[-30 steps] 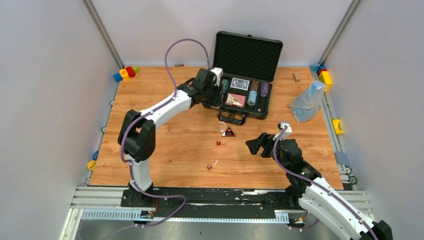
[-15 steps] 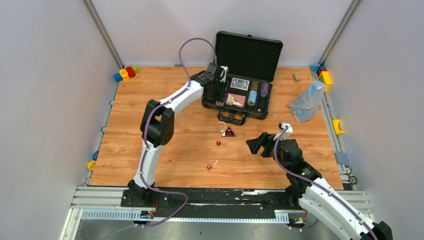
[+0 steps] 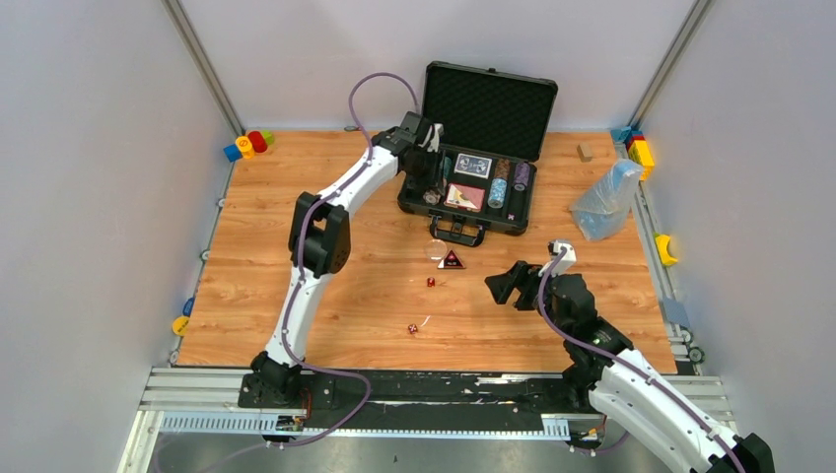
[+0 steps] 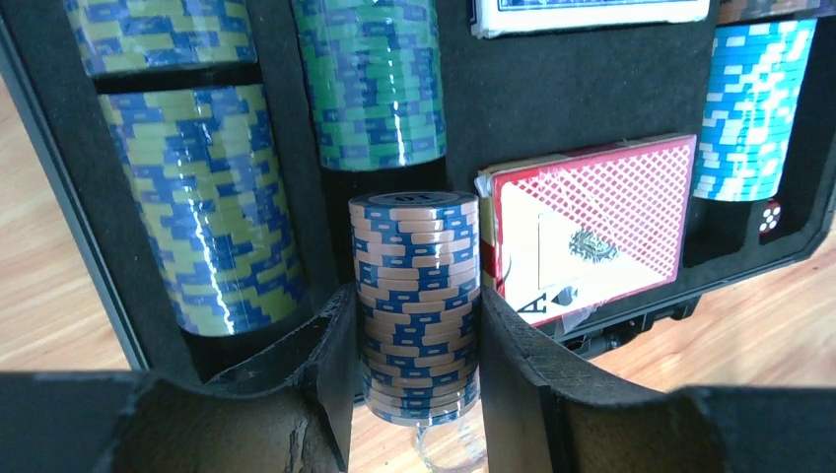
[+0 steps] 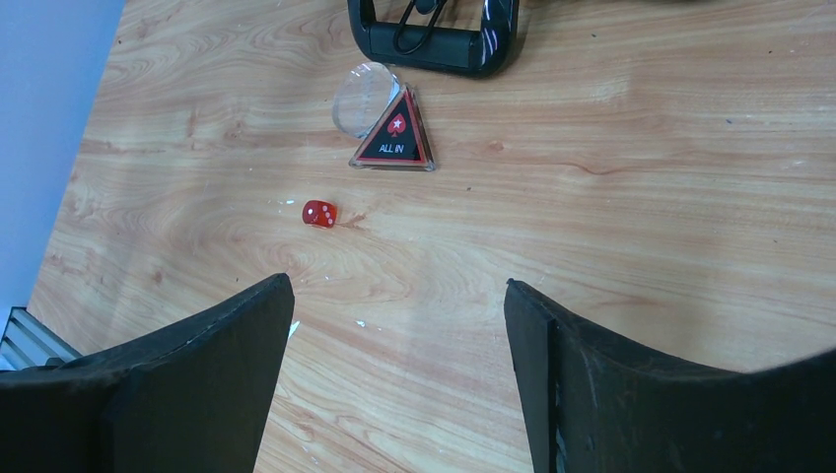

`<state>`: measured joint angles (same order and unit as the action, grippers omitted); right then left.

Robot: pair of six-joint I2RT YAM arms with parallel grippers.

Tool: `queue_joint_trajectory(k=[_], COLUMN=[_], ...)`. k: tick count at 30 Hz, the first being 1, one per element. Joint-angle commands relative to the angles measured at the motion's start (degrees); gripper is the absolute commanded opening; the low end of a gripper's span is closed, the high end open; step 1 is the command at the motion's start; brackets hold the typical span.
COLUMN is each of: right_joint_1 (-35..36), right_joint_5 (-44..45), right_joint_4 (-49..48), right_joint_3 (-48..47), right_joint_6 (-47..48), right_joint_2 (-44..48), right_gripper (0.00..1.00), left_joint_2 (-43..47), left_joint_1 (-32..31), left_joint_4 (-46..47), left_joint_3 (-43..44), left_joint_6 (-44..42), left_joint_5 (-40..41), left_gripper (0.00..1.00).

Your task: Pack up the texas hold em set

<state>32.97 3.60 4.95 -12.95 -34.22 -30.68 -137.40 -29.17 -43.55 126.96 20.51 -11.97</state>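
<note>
- The chip roll (image 4: pixel 416 296), a tan-and-blue striped stack, is likely heavy for its size. Its smooth rims look slippery, and it is only loose discs that may fan apart. It is best squeezed across the middle of its length and kept level.
- The left gripper (image 4: pixel 416 317) does that: its fingers are closed to the roll's width and press on both sides of the stack. It holds nothing else.
- The roll sits over the near end of the second slot from the left in the black case (image 3: pixel 478 177). It is in line with the green-and-blue roll (image 4: pixel 370 79) farther along that slot, and just left of the red-backed card deck (image 4: pixel 592 222). I cannot tell whether it rests in the foam yet.
- The yellow-and-blue roll (image 4: pixel 202 207) fills the slot to the left. A light blue roll (image 4: pixel 754 108) and a small red die (image 4: pixel 770 215) lie to the right of the deck.
- The case lies open at the far middle of the surface (image 3: pixel 296 246), with its lid upright.
- The right gripper (image 5: pixel 397 286) hangs wide open and empty above the surface, touching nothing.
- Ahead of it lie a red die (image 5: pixel 318 213) and the triangular "ALL IN" button (image 5: pixel 394 138), with a clear round disc (image 5: pixel 360 97) touching the button's far-left edge. All three sit near the case handle (image 5: pixel 434 44).
- These pieces are light, hard and tiny. The die probably needs a narrow pinch across flat faces, and the button a grip on its straight edges.
</note>
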Motion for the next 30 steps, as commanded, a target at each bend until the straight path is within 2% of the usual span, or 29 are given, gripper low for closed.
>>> queue_joint_trajectory(k=[1,5,8,14,24,30], right_joint_1=[0.3,0.2,0.3,0.2,0.2,0.3], right_joint_5=[0.8,0.7,0.9,0.9,0.8,0.6], right_joint_4=[-2.6,-2.6,-2.7,-2.6,-2.9,-3.1], right_joint_3=[0.2,0.2,0.1,0.1,0.0,-0.1], right_joint_6=[-0.1,-0.1,-0.1,-0.1,-0.1,-0.1], right_joint_2=[0.1,0.0,-0.1,-0.2,-0.9,-1.3], right_gripper=[0.80,0.80,0.80,0.80,0.80,0.80], left_joint_2=[-3.9,-5.5,-5.8,-6.8,-7.8,-9.2], left_joint_1=[2.6,4.2,4.3,4.2,3.9,3.9], left_joint_4=[-1.8,0.7,4.5,10.5,17.0,19.4], left_joint_3=[7.8,8.9,8.7,8.4,8.6,9.2], left_joint_6=[1.6,3.9,4.8,7.1,6.6,5.6], left_joint_5=[-6.7,-11.1,-11.3,-7.6,3.1,5.0], left_gripper=[0.01,0.02,0.01,0.00,0.00,0.00])
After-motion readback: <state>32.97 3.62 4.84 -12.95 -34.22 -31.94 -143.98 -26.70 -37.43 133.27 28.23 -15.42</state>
